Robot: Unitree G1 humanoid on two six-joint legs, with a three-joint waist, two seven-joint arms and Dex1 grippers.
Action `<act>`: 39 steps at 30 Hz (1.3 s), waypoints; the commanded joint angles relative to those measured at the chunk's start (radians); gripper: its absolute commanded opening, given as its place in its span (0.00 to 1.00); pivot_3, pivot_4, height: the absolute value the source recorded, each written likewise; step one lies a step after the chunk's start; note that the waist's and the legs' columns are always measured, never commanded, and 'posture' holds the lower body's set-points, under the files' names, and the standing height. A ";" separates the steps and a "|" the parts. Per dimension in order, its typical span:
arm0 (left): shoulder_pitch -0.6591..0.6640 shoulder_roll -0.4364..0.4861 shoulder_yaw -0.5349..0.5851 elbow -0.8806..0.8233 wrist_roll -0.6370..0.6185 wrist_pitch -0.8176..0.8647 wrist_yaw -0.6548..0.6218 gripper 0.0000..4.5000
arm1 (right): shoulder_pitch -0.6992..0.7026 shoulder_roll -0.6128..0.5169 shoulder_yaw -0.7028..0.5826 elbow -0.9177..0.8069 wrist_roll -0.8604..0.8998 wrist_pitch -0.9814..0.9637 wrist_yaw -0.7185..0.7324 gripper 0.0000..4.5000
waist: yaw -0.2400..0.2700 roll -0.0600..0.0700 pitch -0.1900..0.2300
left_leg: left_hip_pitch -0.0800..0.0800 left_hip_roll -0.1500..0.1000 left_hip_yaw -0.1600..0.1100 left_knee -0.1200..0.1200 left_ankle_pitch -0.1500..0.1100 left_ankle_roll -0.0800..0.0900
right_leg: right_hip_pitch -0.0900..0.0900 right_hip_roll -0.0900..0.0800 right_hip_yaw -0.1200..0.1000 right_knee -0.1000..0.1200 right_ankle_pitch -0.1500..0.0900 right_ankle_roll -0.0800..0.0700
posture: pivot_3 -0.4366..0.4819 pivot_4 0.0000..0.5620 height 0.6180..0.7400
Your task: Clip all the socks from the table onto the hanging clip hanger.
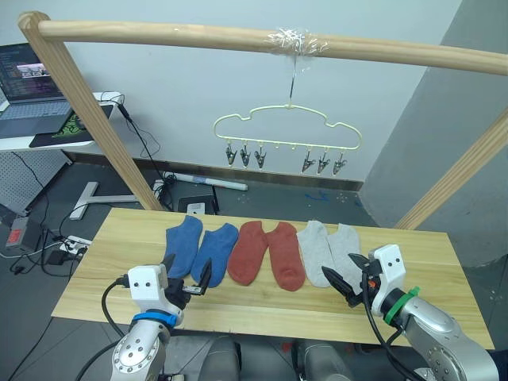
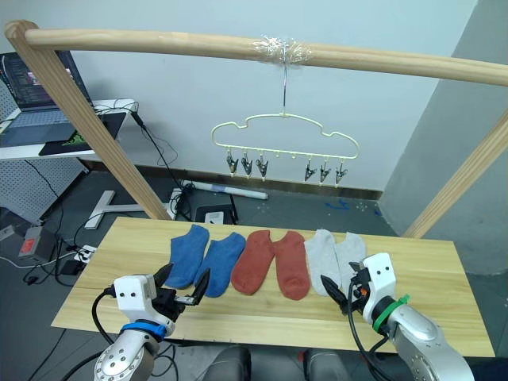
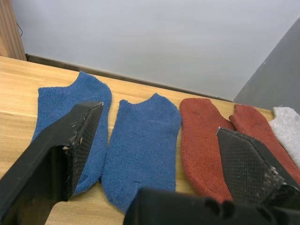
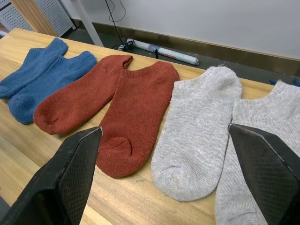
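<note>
I am hovering both grippers, left [image 1: 188, 283] and right [image 1: 347, 279], fingers spread, before six untouched socks [image 1: 268, 252]; next: pinching one for the hanger [image 1: 286, 129].

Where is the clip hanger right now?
The clip hanger hangs by its hook from the taped wooden pole, centred above the row of socks.

This looks like a robotics lab or test room rather than a home. A rough frame of thick wooden poles [image 1: 262, 40] stands over a plank table [image 1: 429, 262], with tape [image 1: 295, 41] fixing a clip hanger [image 1: 287, 127] to the top pole. An open laptop [image 1: 30, 91] showing code sits on a side desk, cables [image 1: 48, 246] trail over the grey floor, and the walls are bare.
</note>
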 commanded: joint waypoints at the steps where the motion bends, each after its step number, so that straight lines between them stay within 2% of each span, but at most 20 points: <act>1: 0.000 -0.003 0.003 -0.019 -0.009 -0.005 0.002 0.99 | 0.003 -0.004 -0.018 -0.045 0.002 -0.020 0.000 1.00 | 0.000 0.000 0.000 | 0.000 0.000 0.000 0.000 0.000 0.000 | 0.000 0.000 0.000 0.000 0.000 0.000 | 0.55 0.24 1.00; 26: -0.040 0.009 0.001 -0.020 -0.020 0.045 -0.007 0.99 | -0.036 -0.031 -0.021 -0.045 0.021 -0.016 0.029 1.00 | 0.000 0.000 -0.002 | 0.001 0.000 0.000 0.000 0.000 0.000 | 0.000 0.000 0.000 0.001 0.000 0.000 | 0.54 0.24 1.00; 34: -0.254 0.048 0.057 -0.082 -0.143 0.320 0.009 0.99 | -0.261 -0.133 -0.030 -0.081 0.149 0.134 0.116 1.00 | -0.001 -0.001 -0.002 | 0.001 0.000 -0.001 0.003 0.001 0.001 | 0.001 0.001 0.000 0.003 0.002 0.001 | 0.53 0.25 1.00; 37: -0.358 0.072 0.067 -0.086 -0.171 0.375 0.006 0.99 | -0.372 -0.160 -0.038 -0.073 0.204 0.194 0.131 1.00 | -0.001 -0.001 -0.002 | 0.001 0.000 -0.001 0.003 0.001 0.001 | 0.002 0.001 0.000 0.003 0.007 0.010 | 0.53 0.26 1.00; 39: -0.392 0.081 0.067 -0.084 -0.172 0.389 0.005 0.99 | -0.414 -0.168 -0.040 -0.067 0.224 0.220 0.133 1.00 | -0.001 -0.001 -0.003 | 0.000 0.000 -0.002 0.003 0.001 0.001 | 0.002 0.002 -0.001 0.002 0.008 0.011 | 0.53 0.26 1.00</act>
